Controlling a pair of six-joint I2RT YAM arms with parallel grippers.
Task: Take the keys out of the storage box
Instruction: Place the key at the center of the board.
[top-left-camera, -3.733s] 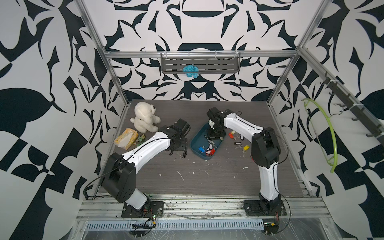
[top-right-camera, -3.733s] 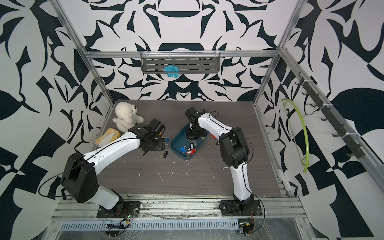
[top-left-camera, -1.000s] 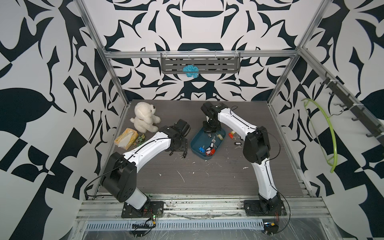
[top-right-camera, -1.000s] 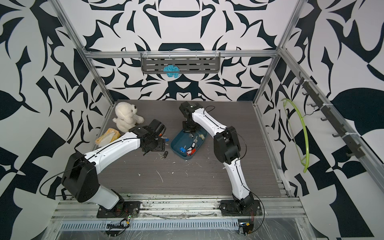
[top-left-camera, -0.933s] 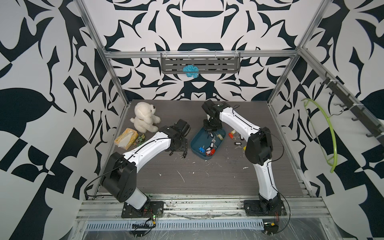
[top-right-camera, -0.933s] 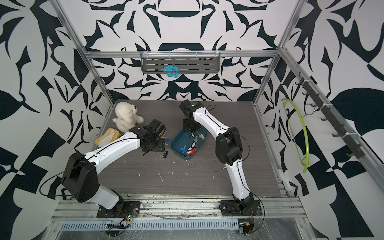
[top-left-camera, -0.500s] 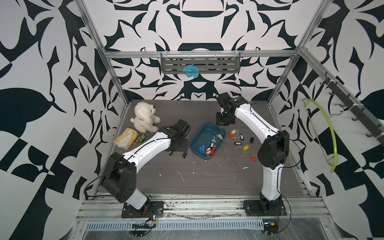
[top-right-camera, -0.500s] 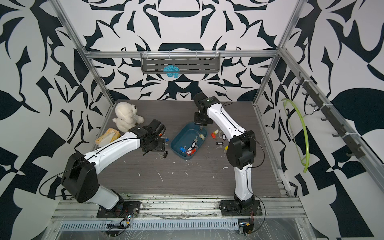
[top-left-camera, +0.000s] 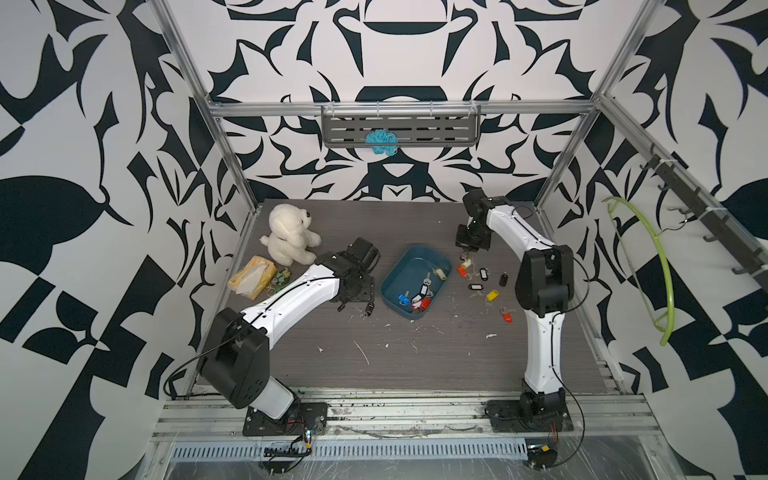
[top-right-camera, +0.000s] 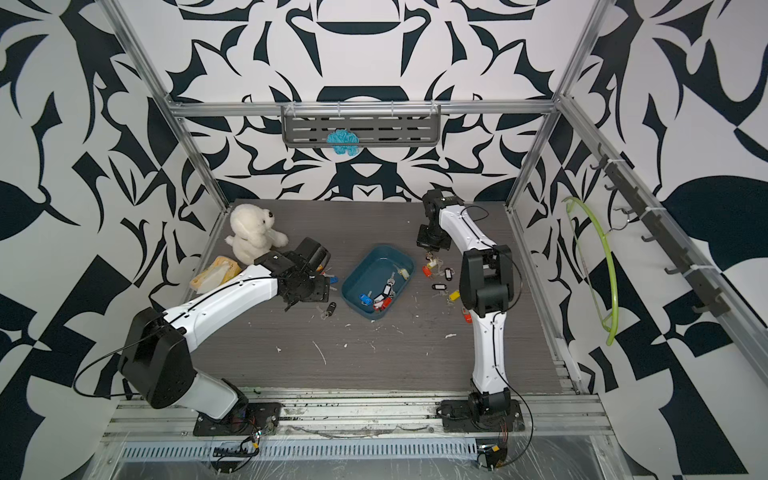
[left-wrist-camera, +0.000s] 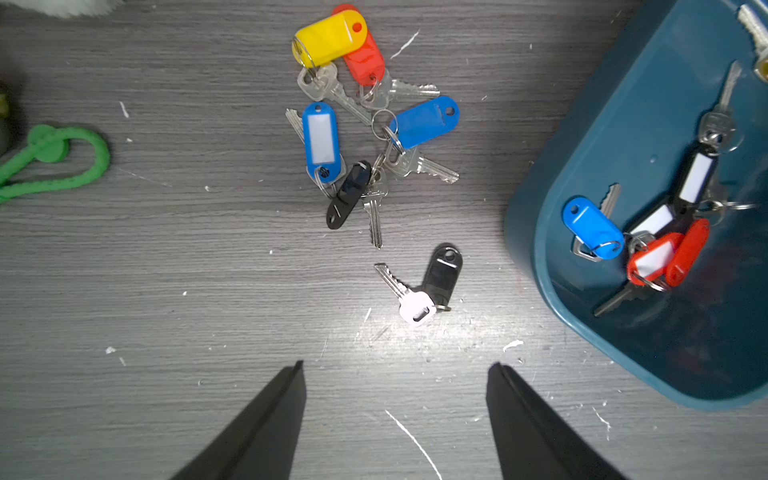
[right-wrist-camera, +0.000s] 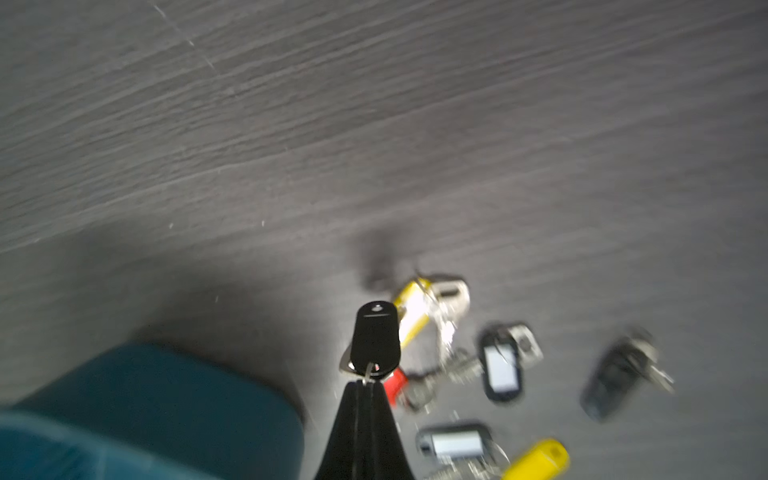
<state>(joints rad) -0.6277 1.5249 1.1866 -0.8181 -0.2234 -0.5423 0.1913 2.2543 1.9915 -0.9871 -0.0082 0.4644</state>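
Note:
The storage box (top-left-camera: 409, 261) (top-right-camera: 374, 266) (left-wrist-camera: 665, 91) (right-wrist-camera: 145, 407) is a teal tray at mid table. Several keys (top-left-camera: 417, 295) (top-right-camera: 380, 297) (left-wrist-camera: 648, 232) with blue, red and black tags lie in its near end. More keys (top-left-camera: 478, 278) (top-right-camera: 440, 278) are scattered to the right of the box. Others (left-wrist-camera: 361, 120) are heaped to its left. My right gripper (top-left-camera: 466, 252) (top-right-camera: 431, 248) (right-wrist-camera: 365, 384) hangs above the right scatter, shut on a black-tagged key (right-wrist-camera: 375, 338). My left gripper (top-left-camera: 353, 306) (left-wrist-camera: 395, 368) is open, low over the table left of the box, a black-tagged key (left-wrist-camera: 419, 286) just beyond its fingertips.
A white plush dog (top-left-camera: 289, 235), a yellow tissue packet (top-left-camera: 251, 276) and a green keychain (top-left-camera: 280, 276) (left-wrist-camera: 54, 162) sit at the back left. One red-tagged key (top-left-camera: 506, 316) lies beside the right arm. A green hanger (top-left-camera: 656, 266) hangs on the right wall.
My right gripper has swung from over the box's far end to the right, out past the rim, carrying the black-tagged key. The left arm has stayed still and open.

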